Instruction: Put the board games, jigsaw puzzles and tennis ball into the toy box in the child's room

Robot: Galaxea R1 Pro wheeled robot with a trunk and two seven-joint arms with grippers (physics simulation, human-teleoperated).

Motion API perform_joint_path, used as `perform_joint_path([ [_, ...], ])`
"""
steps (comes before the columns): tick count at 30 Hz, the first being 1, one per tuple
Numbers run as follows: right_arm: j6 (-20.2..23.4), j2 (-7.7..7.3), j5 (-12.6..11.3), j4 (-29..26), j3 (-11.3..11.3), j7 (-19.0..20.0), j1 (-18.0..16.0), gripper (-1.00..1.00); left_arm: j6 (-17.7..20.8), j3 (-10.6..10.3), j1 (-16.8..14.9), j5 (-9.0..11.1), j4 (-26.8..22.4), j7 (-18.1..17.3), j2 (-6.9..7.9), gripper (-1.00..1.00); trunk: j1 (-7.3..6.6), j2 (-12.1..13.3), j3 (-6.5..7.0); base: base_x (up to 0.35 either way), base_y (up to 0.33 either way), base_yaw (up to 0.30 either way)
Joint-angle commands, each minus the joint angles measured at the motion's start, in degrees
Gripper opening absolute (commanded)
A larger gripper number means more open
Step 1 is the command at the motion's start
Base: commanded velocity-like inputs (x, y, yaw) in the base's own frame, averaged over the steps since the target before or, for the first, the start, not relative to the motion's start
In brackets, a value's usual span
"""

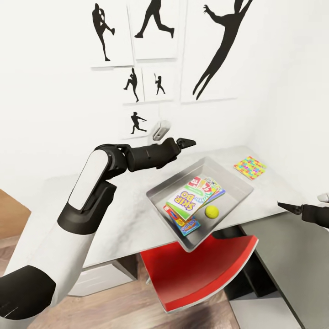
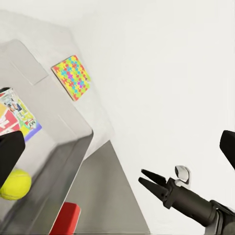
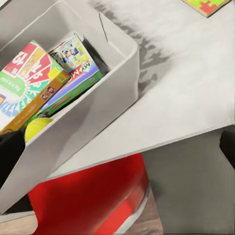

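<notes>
toy box: pale grey rectangular bin with flared rim (image 1: 155,194) sits on the light grey desk top (image 1: 114,214), overhanging its near edge above a red chair seat (image 1: 201,269).
in the box: slim yellow-red-green "SKIP-BO" game box (image 1: 192,196) on top; light-blue cartoon game box (image 3: 73,51) and another printed box edge under it; small yellow-green tennis ball (image 1: 211,211) at the stack's 4 o'clock, loose on the bin floor.
puzzle outside: one multicoloured puzzle-pattern slab (image 1: 250,167) lies flat on the desk at the bin's 2 o'clock, well apart from it. Second slab cannot be made out; possibly buried in the stack.
left gripper: (image 1: 186,142) hangs above the desk at the bin's 11 o'clock, touching nothing; whether its fingers are parted cannot be told.
right gripper: (image 2: 148,179) fingers wide open, empty, at the bin's 3 o'clock, near the dark grey desk wing (image 1: 292,256).
step: judged late stage, with games and ball in and the visible puzzle slab outstanding.
next move: likely right arm to 12 o'clock toward the slab; flat piece, so needs an edge pinch or a slide to the desk edge.
</notes>
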Motion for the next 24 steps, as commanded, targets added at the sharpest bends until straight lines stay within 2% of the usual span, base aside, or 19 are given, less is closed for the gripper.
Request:
perform_joint_path([
  [1,0.49,0.00,0.55,-0.05,-0.05,0.58,-0.07,1.00,0.00,0.03,-0.06,0.56,-0.04,0.62,-0.02,1.00,0.03,-0.11,-0.10,0.000,0.082,-0.019],
  [10,0.49,0.57,0.51,-0.05,-3.48,-0.90,0.54,1.00,0.60,-0.93,0.51,0.73,-0.03,2.08,-0.68,1.00,0.03,-0.11,-0.02,0.000,0.037,-0.063],
  [15,0.49,0.71,0.55,-0.05,-4.18,-1.24,0.59,1.00,0.64,-1.49,1.00,0.78,-0.03,2.19,-0.95,1.00,0.03,-0.11,0.14,0.000,0.012,-0.181],
  [24,0.49,1.02,1.06,0.55,-4.54,-1.64,0.61,1.00,0.59,-2.39,3.29,0.69,0.34,2.19,-2.40,1.00,0.03,-0.11,0.52,0.000,0.004,-0.229],
])
